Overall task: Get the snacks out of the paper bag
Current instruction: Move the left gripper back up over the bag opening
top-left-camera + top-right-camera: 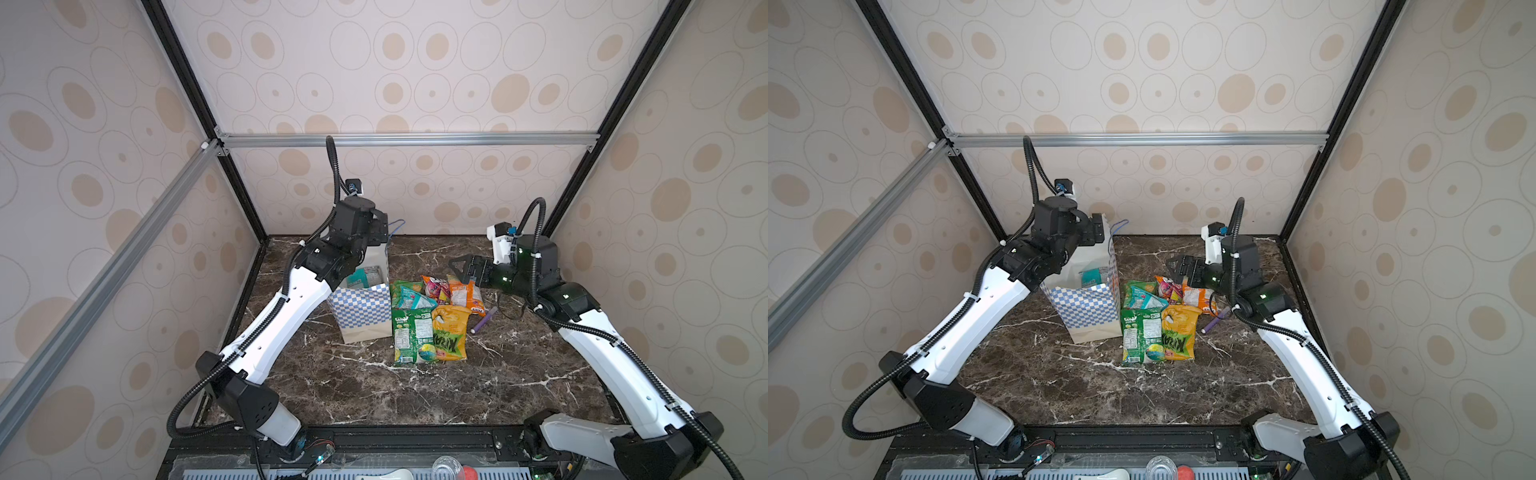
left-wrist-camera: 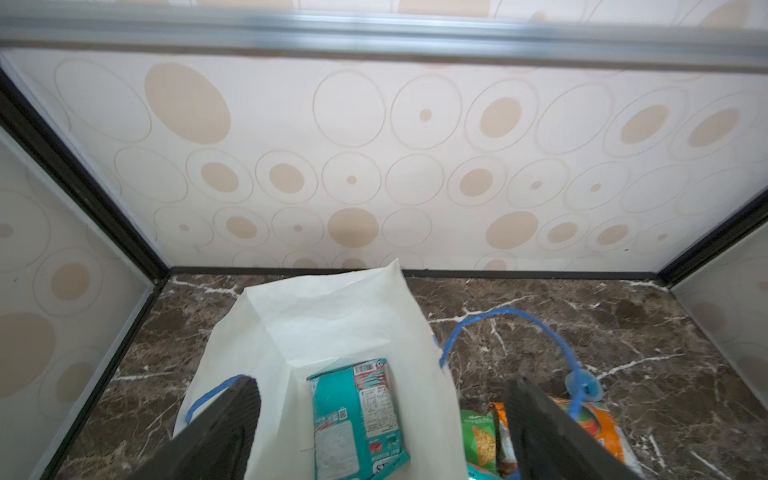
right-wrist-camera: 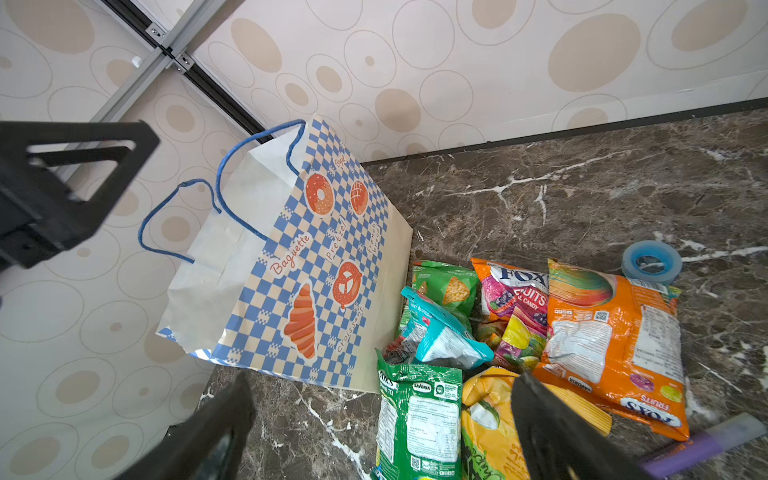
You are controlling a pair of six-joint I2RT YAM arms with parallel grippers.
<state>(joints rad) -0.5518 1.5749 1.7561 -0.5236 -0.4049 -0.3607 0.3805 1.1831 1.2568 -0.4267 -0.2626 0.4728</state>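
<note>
standing upright, the tall white paper bag with blue checkered front (image 1: 361, 307) is partly covered at its mouth by the left arm (image 1: 291, 307) in both top views; foil snack packets (image 1: 432, 316) are heaped beside it at 3 o'clock. a teal foil packet (image 2: 353, 415) inside is shown fully by the left wrist view only, ungripped between the wide-apart fingers (image 2: 224, 424) of the left gripper (image 2: 383, 380). the right gripper (image 1: 457, 264) is held open at the heap's 1 o'clock. a small blue tape roll (image 3: 651, 262) is shown by wrist views alone.

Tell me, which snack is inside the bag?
The teal packet down inside the paper bag. Every other snack, including a second teal packet, lies outside on the table beside it.
</note>
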